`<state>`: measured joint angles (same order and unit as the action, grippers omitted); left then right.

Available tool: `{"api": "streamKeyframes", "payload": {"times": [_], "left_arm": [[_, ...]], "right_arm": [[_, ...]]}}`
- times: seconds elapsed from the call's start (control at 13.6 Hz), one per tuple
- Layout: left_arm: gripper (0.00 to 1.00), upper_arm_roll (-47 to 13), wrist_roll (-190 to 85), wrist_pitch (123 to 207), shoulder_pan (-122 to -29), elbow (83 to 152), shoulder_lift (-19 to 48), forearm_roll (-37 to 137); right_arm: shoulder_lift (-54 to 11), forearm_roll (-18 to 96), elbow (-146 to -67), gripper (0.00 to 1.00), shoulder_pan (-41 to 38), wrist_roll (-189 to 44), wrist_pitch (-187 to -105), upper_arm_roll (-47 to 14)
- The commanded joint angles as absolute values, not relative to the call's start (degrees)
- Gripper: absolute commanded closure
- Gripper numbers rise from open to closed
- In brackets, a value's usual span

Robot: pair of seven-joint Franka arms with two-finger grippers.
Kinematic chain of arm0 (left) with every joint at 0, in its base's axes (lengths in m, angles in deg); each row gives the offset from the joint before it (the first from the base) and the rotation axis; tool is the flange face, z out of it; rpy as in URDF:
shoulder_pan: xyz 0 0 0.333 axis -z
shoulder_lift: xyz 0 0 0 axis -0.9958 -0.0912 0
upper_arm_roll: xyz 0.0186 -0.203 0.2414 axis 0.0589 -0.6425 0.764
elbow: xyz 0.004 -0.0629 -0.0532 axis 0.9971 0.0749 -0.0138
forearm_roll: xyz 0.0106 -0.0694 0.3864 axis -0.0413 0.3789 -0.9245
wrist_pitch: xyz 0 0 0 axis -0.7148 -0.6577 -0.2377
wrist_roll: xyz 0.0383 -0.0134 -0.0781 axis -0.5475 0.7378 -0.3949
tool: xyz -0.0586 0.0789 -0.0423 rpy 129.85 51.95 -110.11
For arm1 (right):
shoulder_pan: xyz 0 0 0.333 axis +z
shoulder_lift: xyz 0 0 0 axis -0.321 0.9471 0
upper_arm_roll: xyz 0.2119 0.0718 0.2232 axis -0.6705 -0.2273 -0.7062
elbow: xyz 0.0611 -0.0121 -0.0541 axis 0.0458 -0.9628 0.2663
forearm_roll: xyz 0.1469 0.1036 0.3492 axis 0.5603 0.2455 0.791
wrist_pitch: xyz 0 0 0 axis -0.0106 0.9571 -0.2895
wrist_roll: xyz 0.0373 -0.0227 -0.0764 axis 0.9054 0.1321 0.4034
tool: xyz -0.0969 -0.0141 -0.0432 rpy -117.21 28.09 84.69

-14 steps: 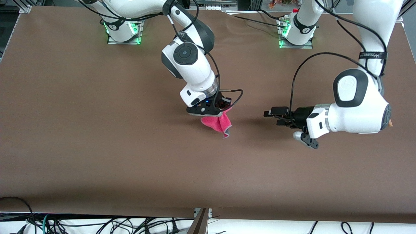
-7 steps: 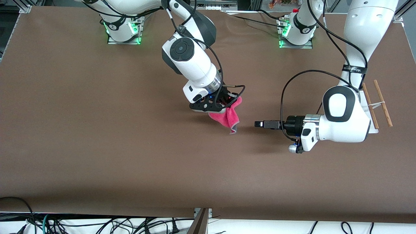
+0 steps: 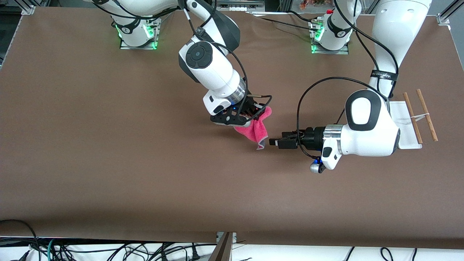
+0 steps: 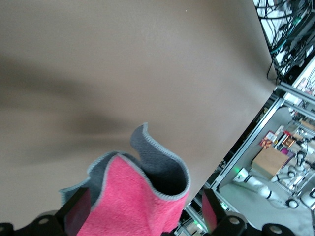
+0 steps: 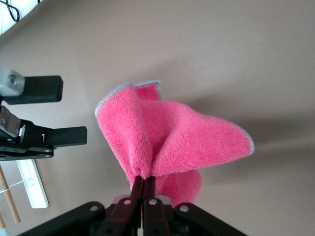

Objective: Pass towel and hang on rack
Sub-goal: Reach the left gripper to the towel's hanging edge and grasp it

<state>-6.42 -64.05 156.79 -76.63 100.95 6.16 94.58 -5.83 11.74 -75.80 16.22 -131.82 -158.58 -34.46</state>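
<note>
From my console I see the right end effector [image 3: 250, 116] clenched on the towel [image 3: 255, 130], pinching a bunched fold of it between its fingertips [image 5: 143, 184] above the middle of the brown surface [image 3: 108, 152]. The towel hangs free from that pinch, pink face outward with the dark grey side and grey edging showing where it curls, and its lowest corner dangles over the surface.

The left end effector [image 3: 272, 142] is turned sideways, level with the towel's hanging corner and just beside it, pointing at the cloth. Its fingers [image 5: 66, 136] stand released and wide apart; in the left wrist view the towel [image 4: 140, 196] sits between the two pads [image 4: 78, 215], and I cannot tell if either pad touches the cloth.

The rack [image 3: 407, 123] lies on the surface toward the left arm's end, partly covered by that arm's wrist housing. Its white base is flat, with the two brown wooden rods [image 3: 426, 115] lying parallel along one side of it, their ends reaching past the base. The towel is well apart from the rack.
</note>
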Motion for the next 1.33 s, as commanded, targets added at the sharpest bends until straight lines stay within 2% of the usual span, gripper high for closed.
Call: {"api": "streamKeyframes", "payload": {"times": [0.0, 0.22, 0.3, 0.37, 0.74, 0.81, 1.25], "left_arm": [[0.0, -5.98, -68.92, 160.01, -73.7, 99.61, 5.46, 95.49], [0.01, -5.98, -71.91, 161.96, -72.29, 99.34, 4.85, 95.66], [0.03, -5.9, -72.97, 162.83, -71.07, 98.99, 4.67, 95.58], [0.12, -5.89, -73.76, 164.15, -70.19, 98.73, 4.58, 95.23], [0.93, -5.54, -72.54, 163.9, -70.44, 98.29, 3.71, 94.78], [1.0, -5.46, -71.84, 163.81, -70.44, 98.29, 3.7, 94.7], [1.0, -5.37, -71.75, 163.72, -70.53, 98.29, 3.79, 94.7]], "right_arm": [[-6.4, 12.9, -75.54, 1.0, 15.56, -132.32, -158.34, -34.93], [-6.4, 12.9, -75.54, 1.0, 15.55, -132.32, -158.34, -34.93], [-6.4, 12.9, -75.54, 1.0, 15.55, -132.41, -158.25, -34.93], [-6.4, 12.9, -75.54, 1.0, 15.55, -132.32, -158.25, -34.93], [-6.4, 12.9, -75.54, 1.0, 15.55, -132.23, -158.25, -34.93], [-6.4, 12.9, -75.54, 1.0, 15.55, -132.23, -158.33, -34.93], [-6.4, 12.9, -75.54, 1.0, 15.55, -132.15, -158.25, -34.84]]}}
